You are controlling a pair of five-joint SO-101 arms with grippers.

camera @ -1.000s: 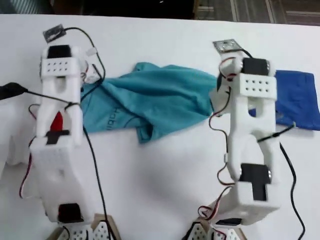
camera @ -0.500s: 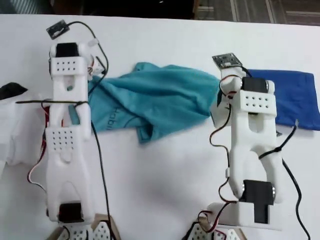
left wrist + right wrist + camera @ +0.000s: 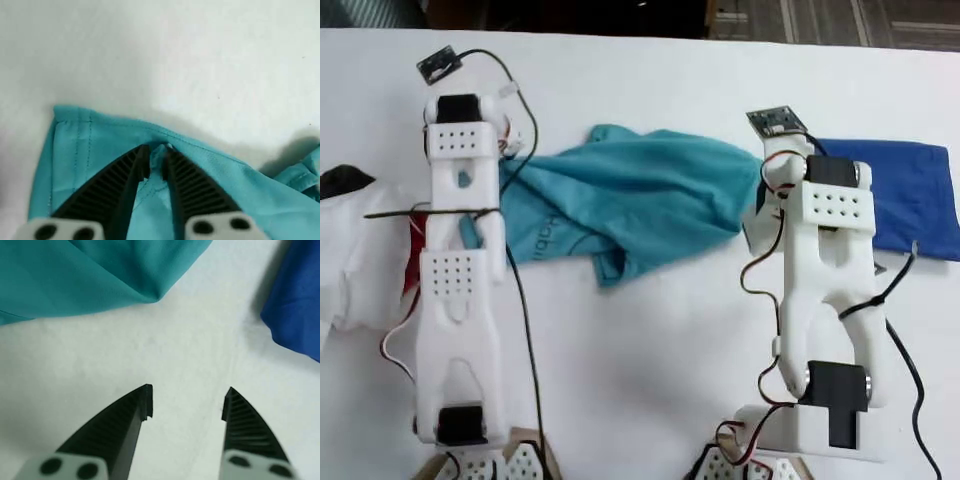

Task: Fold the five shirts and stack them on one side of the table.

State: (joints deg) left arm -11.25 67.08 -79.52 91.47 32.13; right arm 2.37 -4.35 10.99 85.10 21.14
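Observation:
A crumpled teal shirt (image 3: 630,205) lies across the middle of the white table (image 3: 650,360). In the high view the left arm (image 3: 460,200) stands over the shirt's left end. My left gripper (image 3: 156,161) is shut on a fold of the teal shirt (image 3: 90,145) close to its hemmed edge. The right arm (image 3: 830,230) stands between the teal shirt and a folded blue shirt (image 3: 910,195). Above bare table my right gripper (image 3: 186,402) hangs open, the teal shirt (image 3: 85,275) just ahead of it and the blue shirt (image 3: 295,305) off to one side.
A white shirt (image 3: 350,260) with a black patch (image 3: 340,182) lies at the table's left edge. Cables trail from both arms across the table. The table's far edge (image 3: 620,35) runs behind the shirts. Bare table lies between the two arm bases.
The left arm has stretched out and shifted a little right over the teal shirt's left end. The right arm has drawn back slightly toward the near side. The teal shirt has hardly moved.

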